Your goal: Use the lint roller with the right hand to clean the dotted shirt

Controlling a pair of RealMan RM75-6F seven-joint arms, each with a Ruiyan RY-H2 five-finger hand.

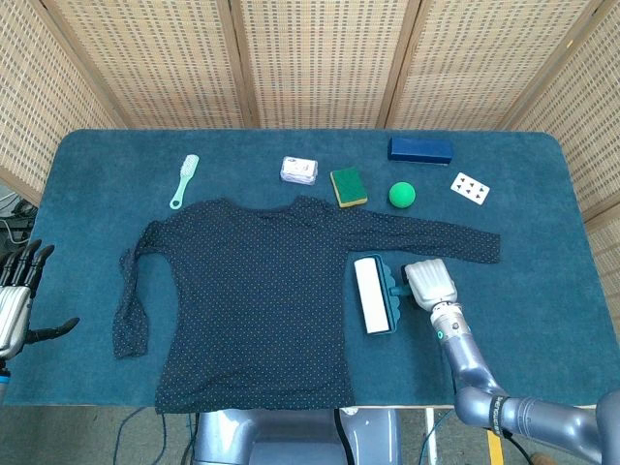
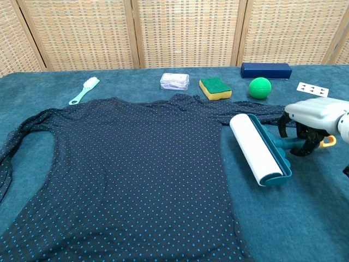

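The dark dotted shirt (image 1: 252,300) (image 2: 120,164) lies flat across the middle of the blue table, one sleeve stretched out to the right. Just off its right hem is the lint roller (image 1: 373,295) (image 2: 255,148), a white roll in a teal frame. My right hand (image 1: 429,281) (image 2: 313,117) grips the roller's teal handle from the right side, fingers curled around it. At the table's left edge my left hand (image 1: 15,295) hangs with its fingers apart and nothing in it; only the head view shows it.
Along the back stand a mint brush (image 1: 184,180), a small clear box (image 1: 299,170), a green-and-yellow sponge (image 1: 348,187), a green ball (image 1: 402,195), a navy box (image 1: 420,149) and a playing card (image 1: 470,188).
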